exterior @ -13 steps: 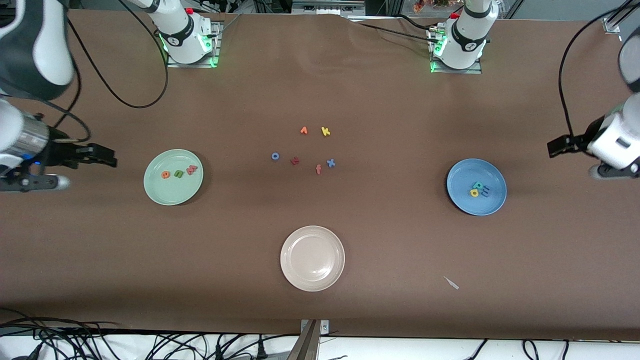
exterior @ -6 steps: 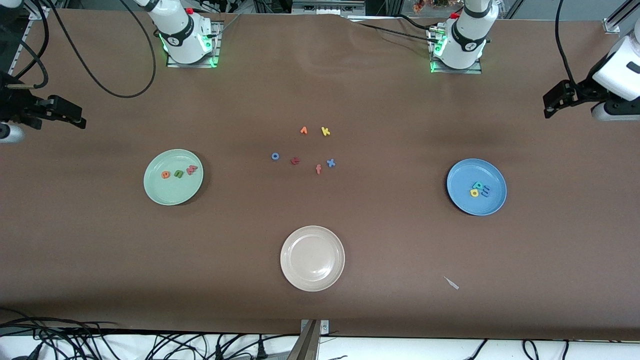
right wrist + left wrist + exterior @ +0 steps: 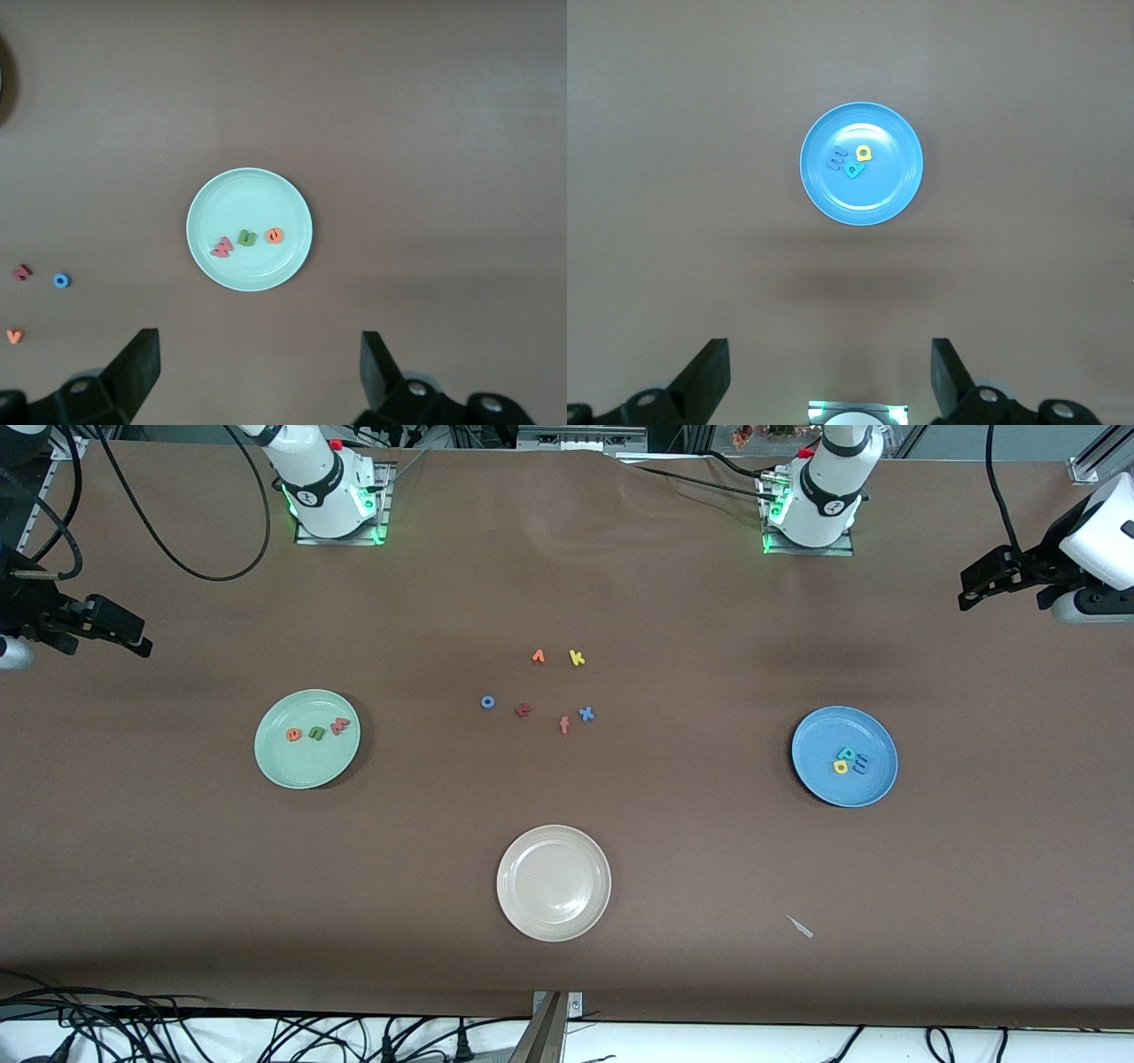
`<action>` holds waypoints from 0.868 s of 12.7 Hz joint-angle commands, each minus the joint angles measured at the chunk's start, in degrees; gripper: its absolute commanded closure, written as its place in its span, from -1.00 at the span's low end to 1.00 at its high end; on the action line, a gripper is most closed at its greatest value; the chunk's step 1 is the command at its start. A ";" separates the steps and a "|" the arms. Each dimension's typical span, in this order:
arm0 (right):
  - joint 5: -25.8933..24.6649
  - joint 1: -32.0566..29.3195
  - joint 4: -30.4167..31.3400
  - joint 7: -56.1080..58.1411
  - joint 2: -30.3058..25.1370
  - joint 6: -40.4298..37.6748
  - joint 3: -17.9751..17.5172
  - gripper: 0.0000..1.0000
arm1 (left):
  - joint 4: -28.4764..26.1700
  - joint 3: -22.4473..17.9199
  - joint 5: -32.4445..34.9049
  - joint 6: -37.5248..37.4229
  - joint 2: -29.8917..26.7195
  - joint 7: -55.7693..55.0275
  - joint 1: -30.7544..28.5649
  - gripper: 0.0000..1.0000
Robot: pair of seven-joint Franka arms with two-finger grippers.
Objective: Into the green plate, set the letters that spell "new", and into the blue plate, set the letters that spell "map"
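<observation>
All six letters sit in the green plate [image 3: 306, 739] and blue plate [image 3: 844, 755], both the left gripper [image 3: 983, 583] and right gripper [image 3: 115, 629] hang wide and empty, so only a needless reach could knock letters out.

Both arms pulled up and back toward their bases. Right gripper [image 3: 133, 638] went from beside the green plate [image 3: 275, 766] to the table edge at its end. Left gripper [image 3: 973, 589] rose clear of the blue plate [image 3: 873, 788], toward the back of the table.
</observation>
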State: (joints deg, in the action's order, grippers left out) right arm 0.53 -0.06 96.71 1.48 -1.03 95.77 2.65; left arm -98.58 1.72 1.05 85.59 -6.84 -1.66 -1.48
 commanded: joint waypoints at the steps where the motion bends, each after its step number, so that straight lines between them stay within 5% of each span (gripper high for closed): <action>1: -0.53 1.12 0.50 1.07 -0.91 -0.23 0.95 -1.00 | 0.41 0.13 -2.02 0.28 0.25 0.51 -0.62 -1.00; 11: -0.27 1.12 0.50 0.28 -1.08 -1.90 0.95 -1.00 | 0.32 0.04 -2.11 1.69 0.95 0.86 -0.80 -1.00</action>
State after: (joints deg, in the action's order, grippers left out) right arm 0.48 0.35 96.71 1.62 -1.10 94.02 3.02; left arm -98.59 1.65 0.95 86.77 -6.23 -1.69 -1.64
